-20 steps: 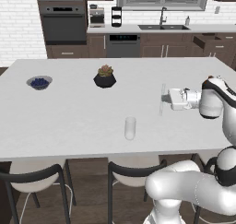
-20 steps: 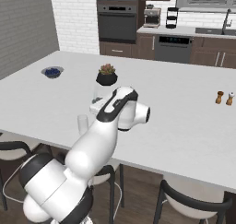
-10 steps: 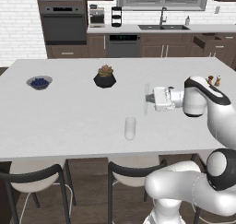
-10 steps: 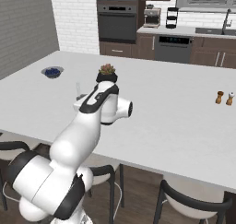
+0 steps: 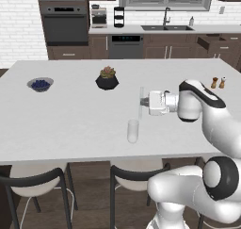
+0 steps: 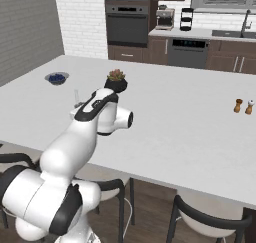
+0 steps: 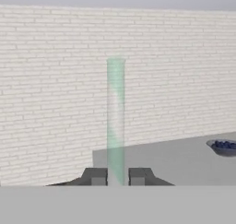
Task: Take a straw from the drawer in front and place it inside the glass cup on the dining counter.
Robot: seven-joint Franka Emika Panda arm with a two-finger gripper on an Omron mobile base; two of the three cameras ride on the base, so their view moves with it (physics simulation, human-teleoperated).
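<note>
A dark potted plant [image 5: 107,78] sits mid-counter toward the far edge, a blue-filled bowl [image 5: 40,84] near the left end, two shakers [image 5: 218,82] toward the right end.

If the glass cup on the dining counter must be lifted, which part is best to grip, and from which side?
Grip the glass cup on its straight wall, about mid-height, coming in level from the near edge of the dining counter. It stands upright, taller than wide, with nothing close beside it. The end effector holds the straw now, so free it first.
</note>
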